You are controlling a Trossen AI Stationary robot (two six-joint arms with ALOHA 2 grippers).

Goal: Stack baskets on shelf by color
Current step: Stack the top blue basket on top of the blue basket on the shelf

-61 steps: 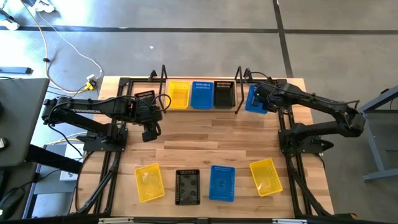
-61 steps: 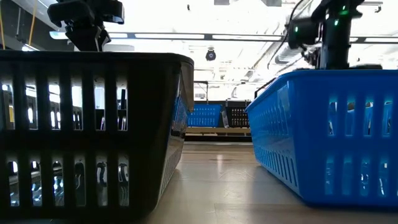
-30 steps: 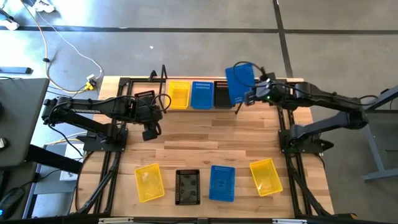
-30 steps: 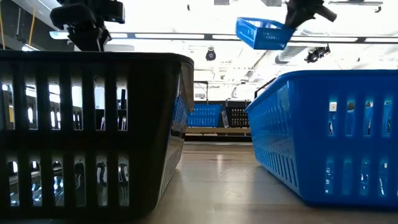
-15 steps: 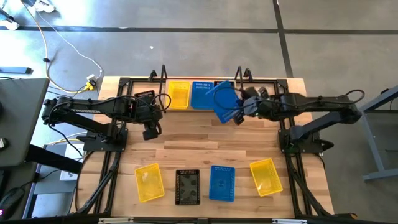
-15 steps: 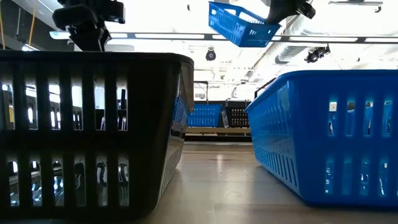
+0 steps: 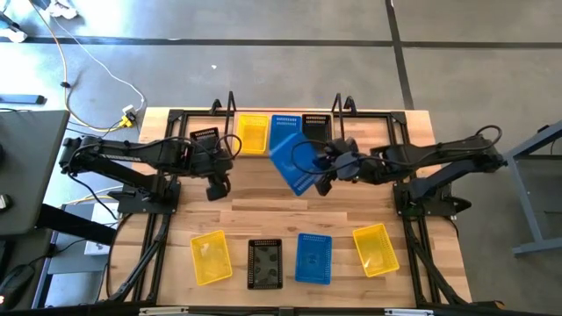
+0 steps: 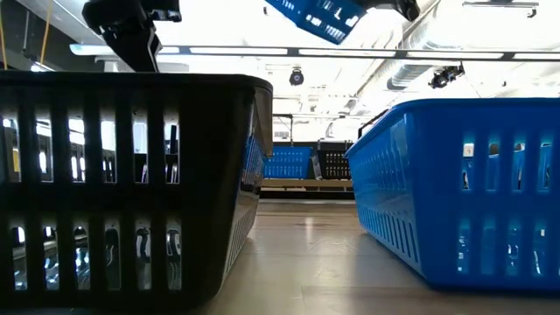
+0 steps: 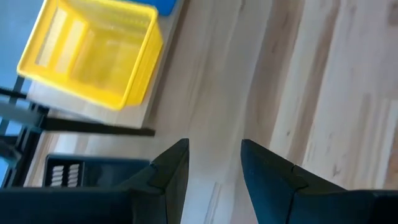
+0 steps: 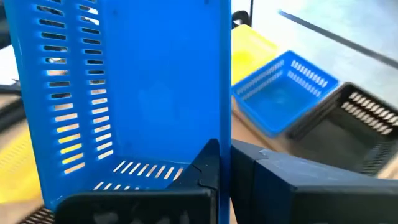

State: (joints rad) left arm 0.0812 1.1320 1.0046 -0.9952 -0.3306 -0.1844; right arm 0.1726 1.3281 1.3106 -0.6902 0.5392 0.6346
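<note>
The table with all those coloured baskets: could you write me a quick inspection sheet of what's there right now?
Surface: light wooden table.
Job's things: shelf holds a yellow basket, a blue one and a black one; another black basket lies beside it; four baskets line the near edge.
Clutter: nothing seen.
Grippers: right gripper holds a tilted blue basket in the air; left gripper empty, open.
Cables: yellow and white cables on the floor.
Surroundings: grey floor.
</note>
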